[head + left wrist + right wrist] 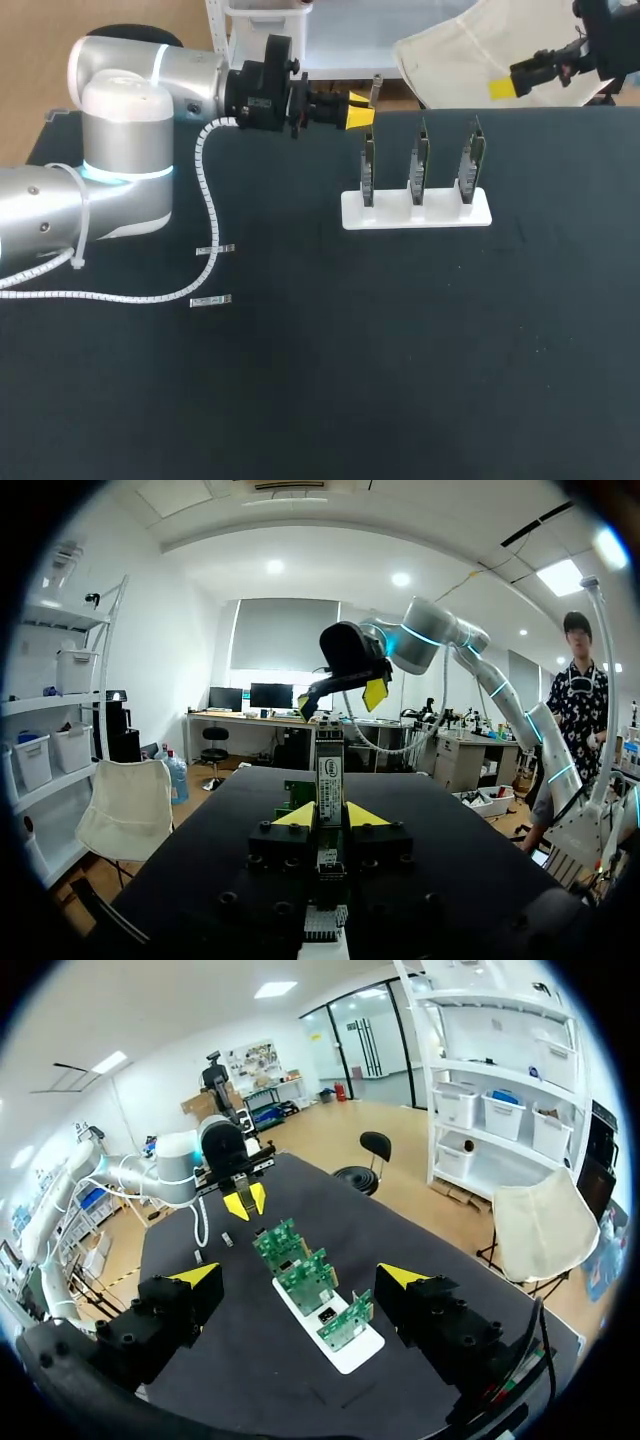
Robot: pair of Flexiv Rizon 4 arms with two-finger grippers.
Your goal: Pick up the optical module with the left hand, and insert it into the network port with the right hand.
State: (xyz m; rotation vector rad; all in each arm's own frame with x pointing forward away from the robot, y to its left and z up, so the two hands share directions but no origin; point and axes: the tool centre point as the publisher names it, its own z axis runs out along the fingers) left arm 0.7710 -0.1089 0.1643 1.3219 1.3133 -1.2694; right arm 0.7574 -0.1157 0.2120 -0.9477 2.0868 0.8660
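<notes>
Our left pincer (329, 816) is clenched on one end of the optical module (329, 770); the right pincer (298, 1276) is released, wide apart. We judge the module light, rigid, slick metal: take its flat sides mid-body.

Bright, even overhead light fills the head view. The matte black desk (400, 350) takes it flatly, and the white holder (416, 212) at upper middle casts only a faint shadow. The left gripper (362, 110) shows vivid yellow tips. In both wrist views, ceiling lights (400, 579) burn out white.
</notes>
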